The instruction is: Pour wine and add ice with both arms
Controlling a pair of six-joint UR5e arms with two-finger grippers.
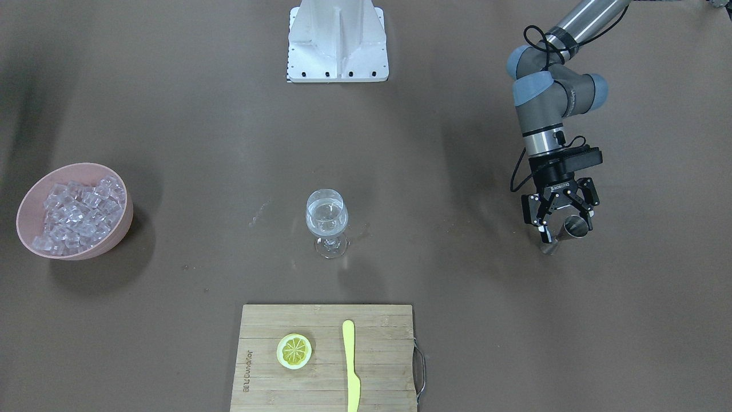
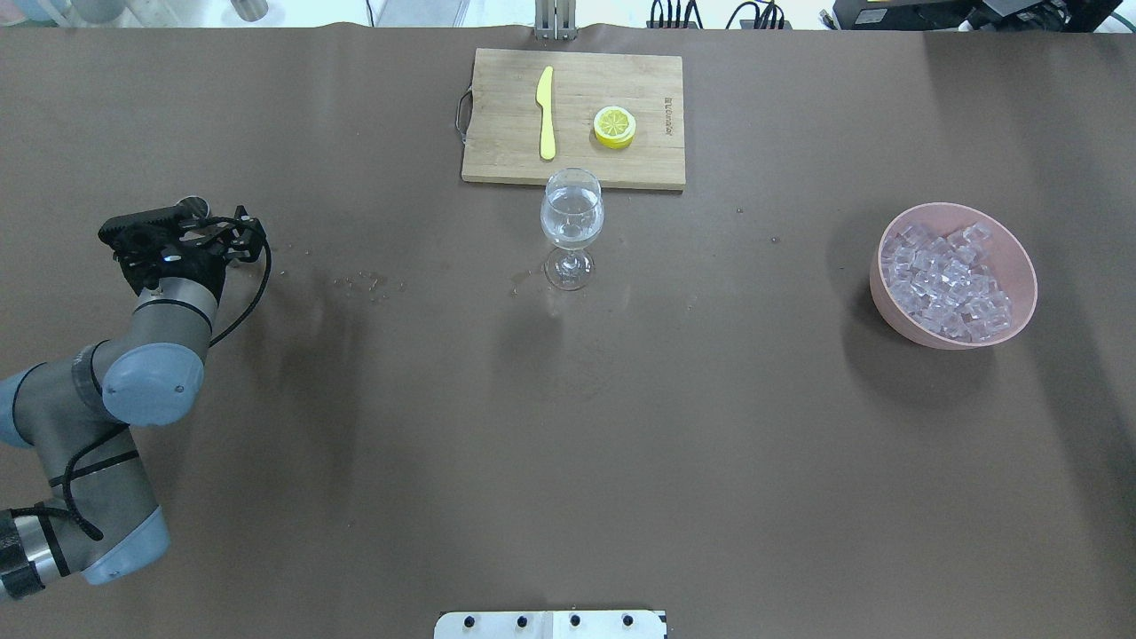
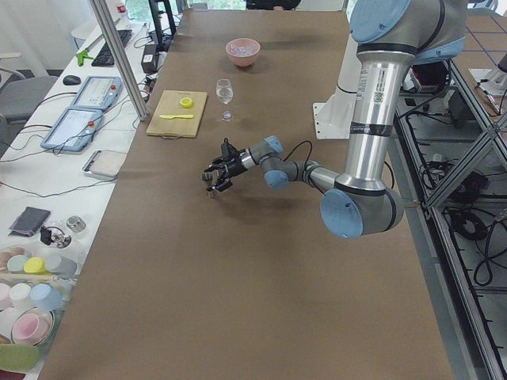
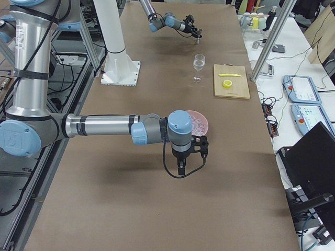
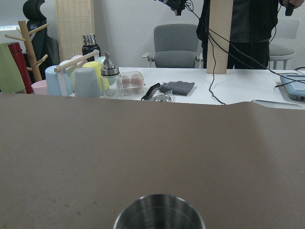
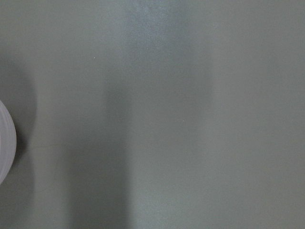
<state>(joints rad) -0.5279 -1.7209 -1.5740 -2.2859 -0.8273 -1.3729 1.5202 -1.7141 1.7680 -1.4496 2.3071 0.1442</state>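
A wine glass (image 1: pixel 326 220) stands mid-table with a little clear wine (image 1: pixel 326 224) in its bowl; it also shows in the overhead view (image 2: pixel 571 222). A heap of ice (image 1: pixel 80 213) fills a pink bowl (image 1: pixel 123 232), seen overhead at the right (image 2: pixel 896 311). My left gripper (image 1: pixel 563 222) is low over the table with its fingers spread around a steel jigger (image 1: pixel 575 227), whose rim shows in the left wrist view (image 5: pixel 159 212). My right gripper (image 4: pixel 180 166) shows only in the exterior right view, pointing down beside the bowl (image 4: pixel 199 121); it is open.
A wooden cutting board (image 1: pixel 377 372) lies on the operators' side with a lemon slice (image 1: pixel 294 351) and a yellow knife (image 1: pixel 350 366) on it. The white mounting base (image 1: pixel 337 40) stands at the robot's edge. Small droplets (image 2: pixel 364 284) dot the table between jigger and glass.
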